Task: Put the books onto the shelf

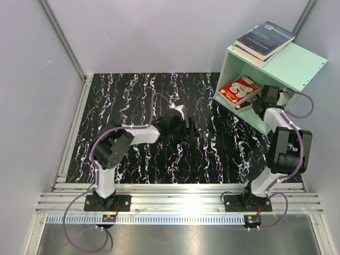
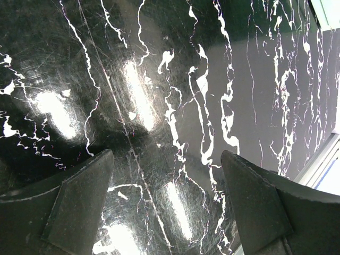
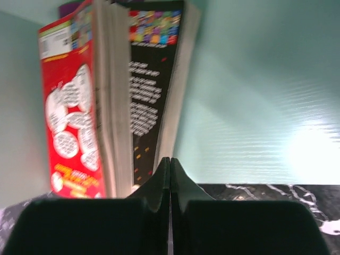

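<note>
The red book [image 3: 69,122] and black book [image 3: 151,95] sit inside the shelf [image 1: 297,69] at two o'clock, and we judge our right gripper [image 3: 170,166], jaws pressed together and empty, must next push them deeper, while the left gripper [image 2: 167,202] waits with jaws spread.

Black white-veined marble tabletop [image 1: 202,154], aluminium rails [image 1: 175,204] along its near edge, pale walls [image 1: 149,32].

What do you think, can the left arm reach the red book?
Probably not: the right gripper sits by the red book, blocking the shelf opening, and the left gripper is mid-table.
</note>
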`<state>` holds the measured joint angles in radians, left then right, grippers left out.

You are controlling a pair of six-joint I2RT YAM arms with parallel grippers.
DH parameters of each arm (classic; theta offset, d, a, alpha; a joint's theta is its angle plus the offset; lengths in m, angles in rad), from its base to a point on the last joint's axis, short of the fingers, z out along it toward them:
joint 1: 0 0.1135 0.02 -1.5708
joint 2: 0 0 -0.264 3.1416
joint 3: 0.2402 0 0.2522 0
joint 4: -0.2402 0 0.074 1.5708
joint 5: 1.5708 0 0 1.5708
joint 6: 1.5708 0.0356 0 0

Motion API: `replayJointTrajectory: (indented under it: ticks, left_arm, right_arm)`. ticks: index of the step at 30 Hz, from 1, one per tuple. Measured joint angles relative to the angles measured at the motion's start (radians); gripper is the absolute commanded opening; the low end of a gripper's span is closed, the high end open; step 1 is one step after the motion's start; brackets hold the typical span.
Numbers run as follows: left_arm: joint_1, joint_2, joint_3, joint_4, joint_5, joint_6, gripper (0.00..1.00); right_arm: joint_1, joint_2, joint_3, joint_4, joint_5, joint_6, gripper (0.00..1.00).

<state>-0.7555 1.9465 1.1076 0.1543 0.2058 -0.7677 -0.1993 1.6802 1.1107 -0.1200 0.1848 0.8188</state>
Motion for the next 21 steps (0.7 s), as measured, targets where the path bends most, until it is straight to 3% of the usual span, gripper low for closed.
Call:
replayJointTrajectory:
  ticks: [9, 16, 21]
  left_arm:
    - [0.000, -0.009, -0.051, 0.084, 0.004, 0.005, 0.86]
    - [0.002, -0.014, -0.089, 0.151, 0.010, 0.008, 0.86]
    - [0.005, 0.002, -0.091, 0.186, 0.027, 0.008, 0.86]
  right_arm:
    - [0.029, 0.135, 0.093, -0.089, 0.208, 0.051, 0.00]
    - [0.031, 0.246, 0.173, -0.107, 0.243, 0.094, 0.00]
    - [0.054, 0.333, 0.328, -0.137, 0.267, 0.111, 0.00]
